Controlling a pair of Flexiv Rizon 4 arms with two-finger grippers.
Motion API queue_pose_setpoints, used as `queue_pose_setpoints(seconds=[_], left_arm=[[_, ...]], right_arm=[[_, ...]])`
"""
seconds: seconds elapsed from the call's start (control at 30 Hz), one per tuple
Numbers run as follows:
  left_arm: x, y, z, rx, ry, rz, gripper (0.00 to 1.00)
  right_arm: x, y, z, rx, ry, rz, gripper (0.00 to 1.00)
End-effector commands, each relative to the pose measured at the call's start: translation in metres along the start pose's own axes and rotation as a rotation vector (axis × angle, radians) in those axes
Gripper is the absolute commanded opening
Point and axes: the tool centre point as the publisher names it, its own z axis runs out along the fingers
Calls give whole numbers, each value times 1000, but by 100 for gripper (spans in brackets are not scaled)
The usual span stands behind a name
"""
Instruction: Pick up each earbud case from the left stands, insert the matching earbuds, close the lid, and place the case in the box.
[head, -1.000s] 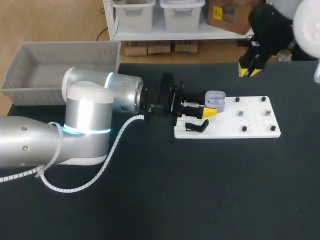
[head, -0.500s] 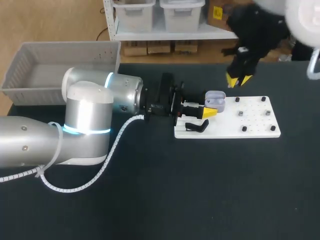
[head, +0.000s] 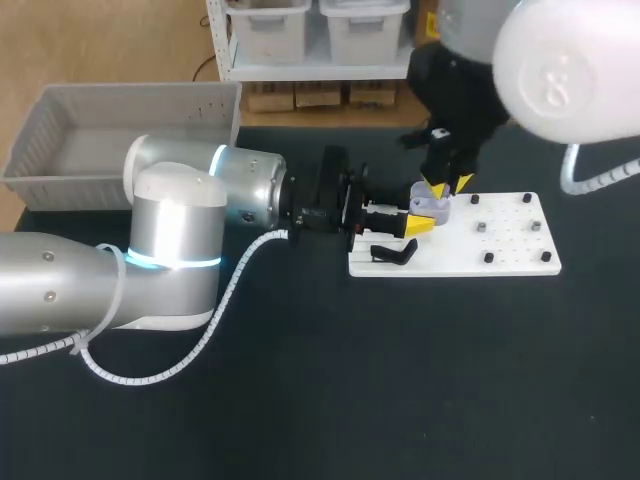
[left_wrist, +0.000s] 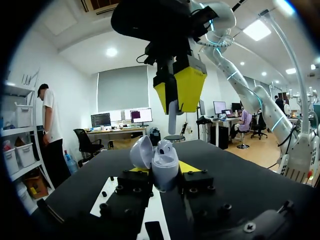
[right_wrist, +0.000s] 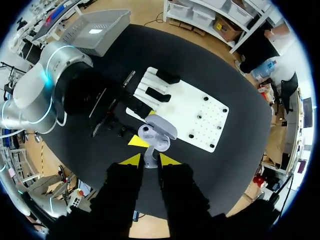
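Note:
My left gripper (head: 417, 223) is shut on a lavender earbud case (head: 431, 201) and holds it upright over the left end of the white board (head: 500, 262), lid swung open. The left wrist view has the case (left_wrist: 164, 161) between the yellow tips, with an earbud seated in it. My right gripper (head: 441, 186) hangs just above the open case, shut on a pale earbud (left_wrist: 172, 116) that points down at it. From the right wrist, that earbud (right_wrist: 149, 158) sits between the tips, directly over the case (right_wrist: 151, 135).
A black stand (head: 394, 253) lies on the board's left end, and several dark pegs (head: 481, 227) stick up across its right half. The grey basket (head: 70, 160) stands at the table's back left, behind my left arm (head: 180, 230).
My right arm has swung in from the back right, leftward, bringing the earbud to just above the open case. The left arm and the case have stayed put.

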Motion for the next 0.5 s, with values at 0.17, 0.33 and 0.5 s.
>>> queue_pose_setpoints(seconds=[0.17,0.33,0.5], left_arm=[[1,-2,0,-6,-2,3,0],[1,-2,0,-6,-2,3,0],[1,-2,0,-6,-2,3,0]], right_arm=[[-7,6,7,33,0,0,0],[-11,7,10,45,0,-3,0],[-12,8,12,49,5,-1,0]])
